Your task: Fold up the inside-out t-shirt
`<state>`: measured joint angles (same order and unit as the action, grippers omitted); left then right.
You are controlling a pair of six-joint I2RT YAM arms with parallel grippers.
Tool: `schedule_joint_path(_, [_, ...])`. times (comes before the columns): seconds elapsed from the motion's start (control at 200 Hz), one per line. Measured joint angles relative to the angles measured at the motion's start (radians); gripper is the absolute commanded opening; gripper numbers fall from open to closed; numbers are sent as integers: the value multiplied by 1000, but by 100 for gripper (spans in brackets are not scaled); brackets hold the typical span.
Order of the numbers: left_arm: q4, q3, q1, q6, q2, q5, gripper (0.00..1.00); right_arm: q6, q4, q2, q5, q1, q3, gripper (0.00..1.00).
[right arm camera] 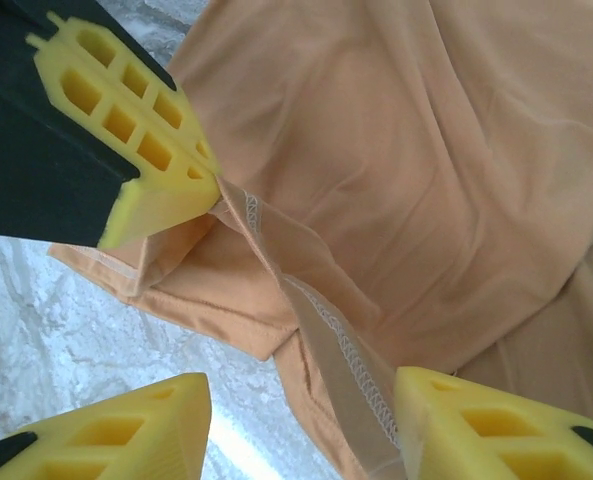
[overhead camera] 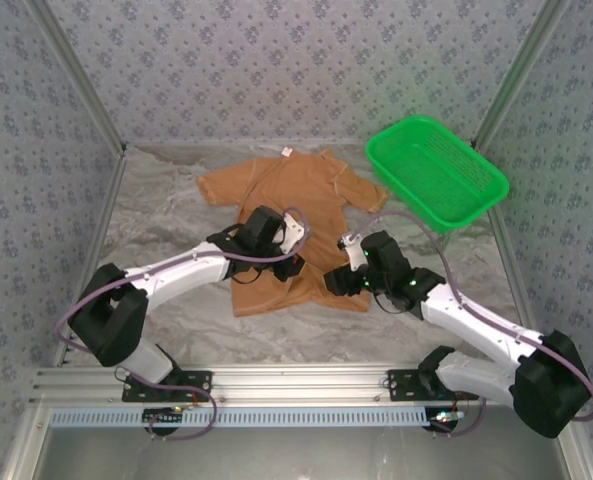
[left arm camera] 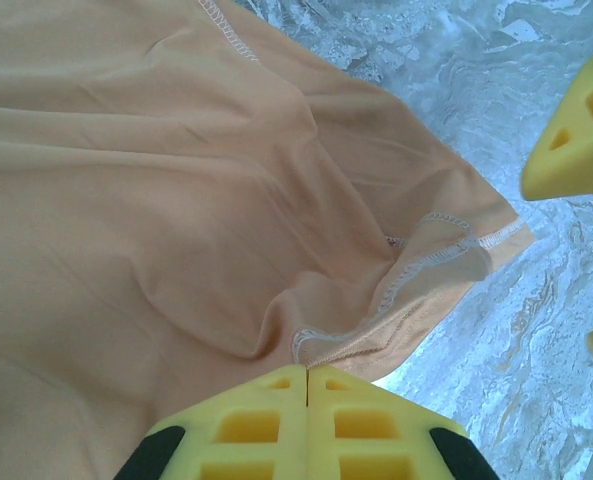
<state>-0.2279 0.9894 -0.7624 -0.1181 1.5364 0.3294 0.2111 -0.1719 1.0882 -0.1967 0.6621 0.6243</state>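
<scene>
The inside-out t-shirt [overhead camera: 296, 190] is orange-tan and lies spread in the middle of the marbled table, its white label at the far edge. My left gripper [left arm camera: 308, 372] is shut, pinching the stitched hem [left arm camera: 416, 262] of the t-shirt [left arm camera: 156, 200] at its lower edge. In the top view the left gripper [overhead camera: 288, 264] sits over the shirt's lower half. My right gripper [right arm camera: 301, 425] stands open close by, with a lifted strip of the hem [right arm camera: 346, 350] running between its fingers [right arm camera: 486, 430]. In the right wrist view the left gripper's fingertips [right arm camera: 156, 190] hold that same strip of the t-shirt [right arm camera: 426, 150].
A green plastic mesh basket [overhead camera: 404, 188] stands at the back right, just beyond the shirt's right sleeve. Patterned walls close in the table on three sides. Bare marbled tabletop [overhead camera: 176, 310] lies in front of the shirt, toward the arm bases.
</scene>
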Motion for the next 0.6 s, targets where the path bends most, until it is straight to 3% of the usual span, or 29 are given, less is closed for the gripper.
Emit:
schedule_joint_path(0.105, [0,0,3,0,-4,10,0,-28,61,67,6,0,-1,63])
schedule_joint_path(0.215, [3,-1,3,0,-5,19,0,-45,129,152,8,12,-7,61])
schedule_joint_path(0.25, [4,-2,3,0,-5,22,0,-51,152,183,7,15,-6,56])
schedule_joint_path(0.355, [7,-6,3,1,-5,22,0,-74,192,252,6,19,-3,26])
schedule_joint_path(0.45, [7,-6,3,4,-5,19,0,-81,205,275,5,19,0,9])
schedule_joint_path(0.525, [24,-14,3,9,-4,14,1,-84,217,274,5,19,1,3])
schedule_joint_path(0.605, [50,-30,3,20,3,11,10,-77,226,273,-2,16,1,1])
